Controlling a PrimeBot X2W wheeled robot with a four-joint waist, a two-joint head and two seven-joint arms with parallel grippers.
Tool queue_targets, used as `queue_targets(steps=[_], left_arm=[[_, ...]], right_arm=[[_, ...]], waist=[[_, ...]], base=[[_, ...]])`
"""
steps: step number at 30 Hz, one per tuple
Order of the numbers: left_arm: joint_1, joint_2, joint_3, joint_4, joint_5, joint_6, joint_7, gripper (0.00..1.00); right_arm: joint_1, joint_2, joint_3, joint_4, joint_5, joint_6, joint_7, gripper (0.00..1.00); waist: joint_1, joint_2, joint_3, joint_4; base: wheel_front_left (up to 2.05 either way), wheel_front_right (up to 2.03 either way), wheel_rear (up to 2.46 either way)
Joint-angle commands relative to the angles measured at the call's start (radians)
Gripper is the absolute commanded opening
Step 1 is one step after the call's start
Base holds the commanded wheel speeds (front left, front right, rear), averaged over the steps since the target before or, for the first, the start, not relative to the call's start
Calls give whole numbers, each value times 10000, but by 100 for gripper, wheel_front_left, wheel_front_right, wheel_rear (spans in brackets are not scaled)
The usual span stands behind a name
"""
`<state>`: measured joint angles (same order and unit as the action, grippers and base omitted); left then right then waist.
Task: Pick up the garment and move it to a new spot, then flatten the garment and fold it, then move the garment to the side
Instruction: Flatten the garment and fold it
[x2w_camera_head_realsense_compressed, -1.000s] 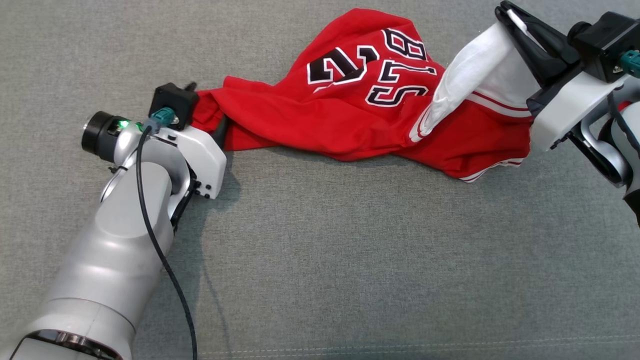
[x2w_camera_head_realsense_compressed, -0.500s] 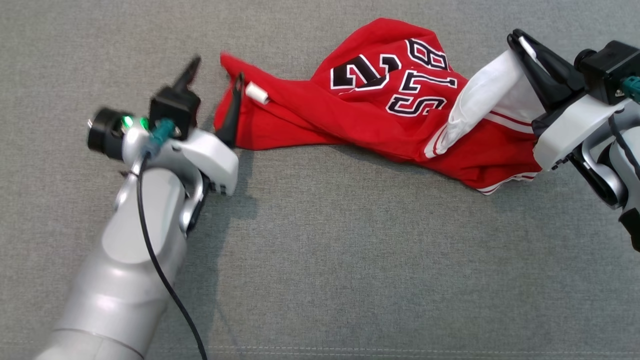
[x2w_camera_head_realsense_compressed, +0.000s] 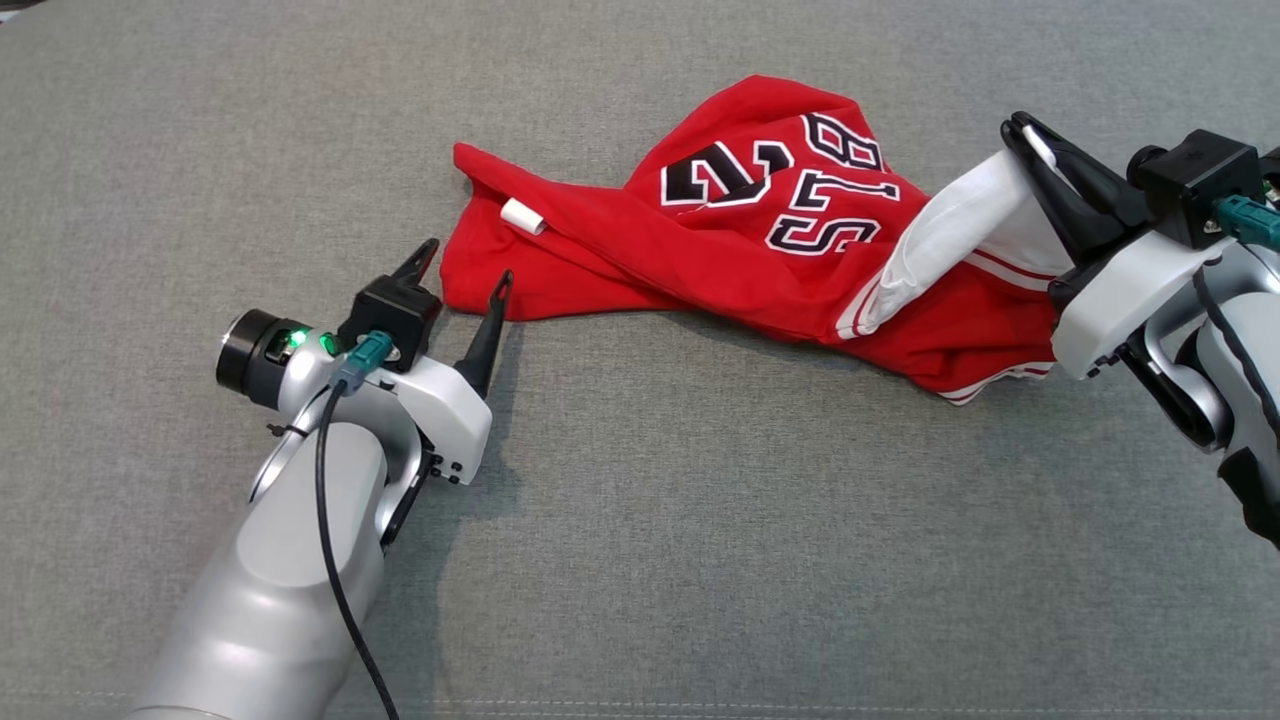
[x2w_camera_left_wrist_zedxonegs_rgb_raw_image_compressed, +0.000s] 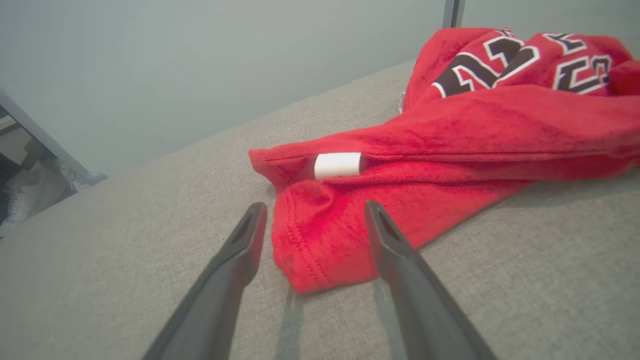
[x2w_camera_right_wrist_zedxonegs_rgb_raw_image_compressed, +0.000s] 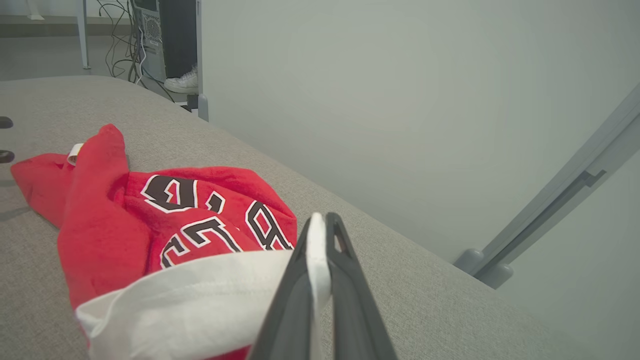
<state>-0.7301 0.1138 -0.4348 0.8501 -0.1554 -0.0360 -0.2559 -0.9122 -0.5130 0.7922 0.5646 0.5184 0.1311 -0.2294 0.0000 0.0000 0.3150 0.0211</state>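
Observation:
The red garment (x2w_camera_head_realsense_compressed: 640, 270), a jersey with black-and-white lettering, lies crumpled across the grey fabric surface (x2w_camera_head_realsense_compressed: 700, 520). A small white tag (x2w_camera_head_realsense_compressed: 523, 216) shows near its left corner. My left gripper (x2w_camera_head_realsense_compressed: 470, 260) stands open just short of that corner; in the left wrist view the gripper (x2w_camera_left_wrist_zedxonegs_rgb_raw_image_compressed: 315, 205) has the red hem (x2w_camera_left_wrist_zedxonegs_rgb_raw_image_compressed: 320, 250) lying between its fingers, not held. My right gripper (x2w_camera_head_realsense_compressed: 1018, 128) is shut on the garment's white sleeve (x2w_camera_head_realsense_compressed: 950, 235) and holds it raised above the surface. In the right wrist view the gripper (x2w_camera_right_wrist_zedxonegs_rgb_raw_image_compressed: 320, 218) pinches the white cloth (x2w_camera_right_wrist_zedxonegs_rgb_raw_image_compressed: 200, 300).
A pale grey panel (x2w_camera_right_wrist_zedxonegs_rgb_raw_image_compressed: 400, 100) rises behind the surface's far edge, with a slanted metal bar (x2w_camera_right_wrist_zedxonegs_rgb_raw_image_compressed: 565, 200). A person's white shoe (x2w_camera_right_wrist_zedxonegs_rgb_raw_image_compressed: 182, 82) and cables stand on the floor beyond. Bare grey fabric stretches toward me in the head view.
My left gripper has drawn back from the garment's left corner toward me; the corner now lies flat. The right gripper keeps hold of the sleeve. The camera shifted.

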Motion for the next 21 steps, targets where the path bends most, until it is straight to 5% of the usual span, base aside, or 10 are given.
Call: queue_targets(steps=[1, 18, 21], left_arm=[[-227, 291, 183, -143, 178, -67, -58, 100], [-1763, 349, -541, 1276, 1007, -99, -58, 93], [-1866, 328, -536, 1435, 955, -103, -58, 78]], right_arm=[[292, -83, 47, -132, 41, -4, -97, 0], [60, 270, 217, -238, -51, -4, -161, 0], [13, 313, 239, -226, -61, -4, -179, 0]], waist=[[0, 0, 8, -61], [0, 0, 693, -702], [0, 0, 783, -781]], base=[[0, 0, 0], [0, 0, 0], [0, 0, 0]])
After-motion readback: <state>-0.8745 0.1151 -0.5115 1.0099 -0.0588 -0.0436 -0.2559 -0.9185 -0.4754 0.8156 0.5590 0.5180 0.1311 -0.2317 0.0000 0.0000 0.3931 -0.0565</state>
